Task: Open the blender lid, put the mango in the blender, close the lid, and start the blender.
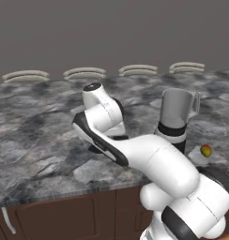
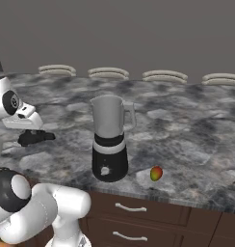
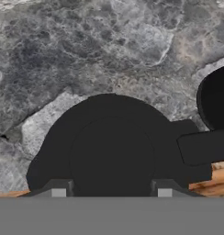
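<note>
Lid is off the jar and held low by the counter; the mango is not in yet

From the left base view, the blender stands on the stone counter with its jar open at the top, and the mango lies on the counter just beside its base, so the fruit, the closing and the starting are all left to do, I think; the arm bends forward and down, well left of the blender. From the right base view, the gripper points down at the far left, and the dark lid is held under it above the counter, well apart from the blender and the mango. From the hand view, the blender lid sits right between the two finger tips, tab to the right, and the jaws pinch it
</note>
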